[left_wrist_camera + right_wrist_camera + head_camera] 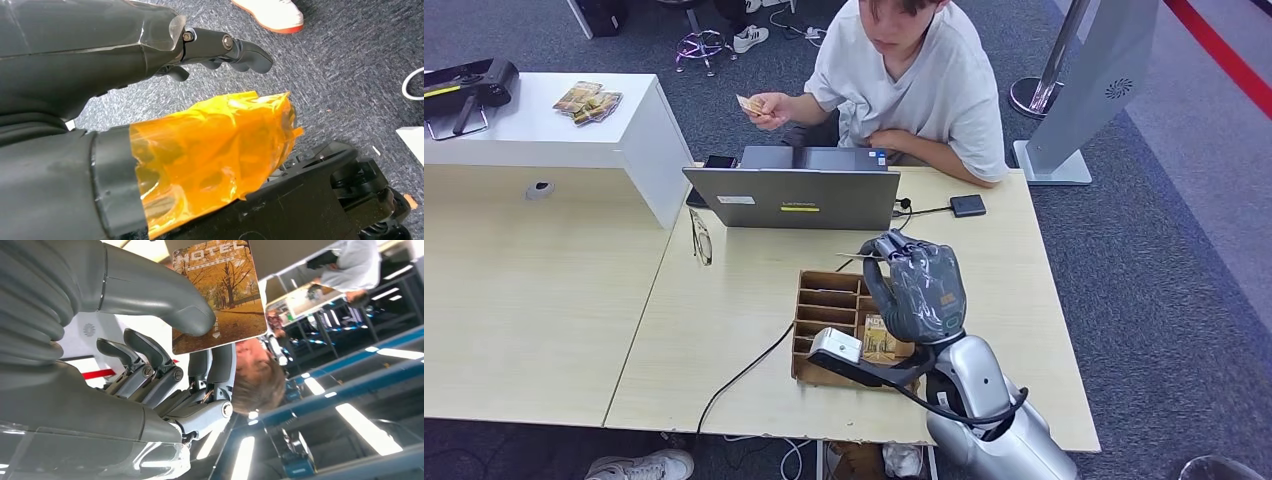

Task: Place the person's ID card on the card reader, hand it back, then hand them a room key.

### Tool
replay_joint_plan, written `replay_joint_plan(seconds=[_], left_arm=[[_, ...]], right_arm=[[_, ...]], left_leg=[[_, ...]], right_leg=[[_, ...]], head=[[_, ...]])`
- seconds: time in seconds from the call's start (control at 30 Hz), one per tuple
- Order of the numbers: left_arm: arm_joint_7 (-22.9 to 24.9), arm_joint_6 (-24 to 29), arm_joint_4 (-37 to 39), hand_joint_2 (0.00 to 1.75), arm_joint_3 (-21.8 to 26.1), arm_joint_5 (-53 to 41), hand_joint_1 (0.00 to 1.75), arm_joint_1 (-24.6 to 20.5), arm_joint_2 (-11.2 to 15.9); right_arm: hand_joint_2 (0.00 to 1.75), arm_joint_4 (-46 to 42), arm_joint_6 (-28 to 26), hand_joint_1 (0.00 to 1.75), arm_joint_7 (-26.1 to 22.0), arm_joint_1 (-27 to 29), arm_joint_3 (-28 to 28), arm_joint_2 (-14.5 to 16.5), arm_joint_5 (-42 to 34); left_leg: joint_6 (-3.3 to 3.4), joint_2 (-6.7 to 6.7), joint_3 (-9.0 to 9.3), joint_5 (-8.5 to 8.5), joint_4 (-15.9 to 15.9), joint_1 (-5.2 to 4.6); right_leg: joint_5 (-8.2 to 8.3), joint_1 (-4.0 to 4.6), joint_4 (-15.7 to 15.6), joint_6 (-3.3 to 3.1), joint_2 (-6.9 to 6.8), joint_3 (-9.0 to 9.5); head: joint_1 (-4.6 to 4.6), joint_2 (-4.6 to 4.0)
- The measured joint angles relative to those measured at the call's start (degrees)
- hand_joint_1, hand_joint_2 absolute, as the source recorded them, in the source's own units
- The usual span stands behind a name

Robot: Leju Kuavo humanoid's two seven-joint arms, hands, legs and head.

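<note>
Starting at the left: the white side counter [574, 130] carries a small stack of autumn-printed hotel cards [587, 101] near its back edge, well apart from the action. Moving in, the seated person in the white T-shirt [924, 80] holds up a small tan card [752, 105] in one hand [771, 108], behind the open grey laptop [792, 197] on the pale wooden desk [724, 330]. That looks like the ID already back with its owner, though the card is too small to read.

Centre now: the brown wooden compartment tray [828, 310] sits near the desk's front edge, one more printed card lying in a near compartment. Just beside it the robot's right hand [916, 285] is raised, and the wrist view shows it plainly: the thick thumb [165, 305] pins a glossy room key card printed HOTEL with yellow trees [220, 295] against the darker fingers [150, 357]. Farther right, the little black card reader [968, 205] rests on its cable.

The left hand [220, 50] hangs low over grey carpet, fingers open, holding nothing.

The risk, I'd judge: the key is pinched near one edge only, so a quick reach over the laptop could let it pivot or slip, or clip the screen's top.
</note>
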Motion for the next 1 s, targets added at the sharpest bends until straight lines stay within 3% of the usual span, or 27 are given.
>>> replay_joint_plan(seconds=[0.13, 0.53, 1.0], left_arm=[[0.0, 0.2, 0.0, 0.0, 0.3, 0.2, 0.0, 0.0, 0.0], [-0.2, 0.6, 0.0, 0.0, 0.7, 1.2, 0.0, 0.0, -0.2], [-0.2, 0.9, 0.0, 0.0, 1.5, 1.5, 0.0, 0.0, -0.2]], right_arm=[[1.75, -2.0, 0.0, 1.75, -1.2, 0.3, 0.6, 0.0, -1.8], [1.75, -8.3, 2.3, 1.75, -8.0, 1.5, 2.7, -0.2, -16.5], [1.75, -11.0, 2.4, 1.75, -9.1, 2.3, 3.7, -0.7, -18.3]], left_leg=[[0.0, 0.0, 0.0, 0.0, 0.0, 0.0], [0.0, 0.0, 0.0, 0.0, 0.0, 0.0], [0.0, 0.0, 0.0, 0.0, 0.0, 0.0]], right_leg=[[0.0, 0.0, 0.0, 0.0, 0.0, 0.0], [0.0, 0.0, 0.0, 0.0, 0.0, 0.0], [0.0, 0.0, 0.0, 0.0, 0.0, 0.0]], head=[[0.0, 0.0], [0.0, 0.0], [0.01, 0.0]])
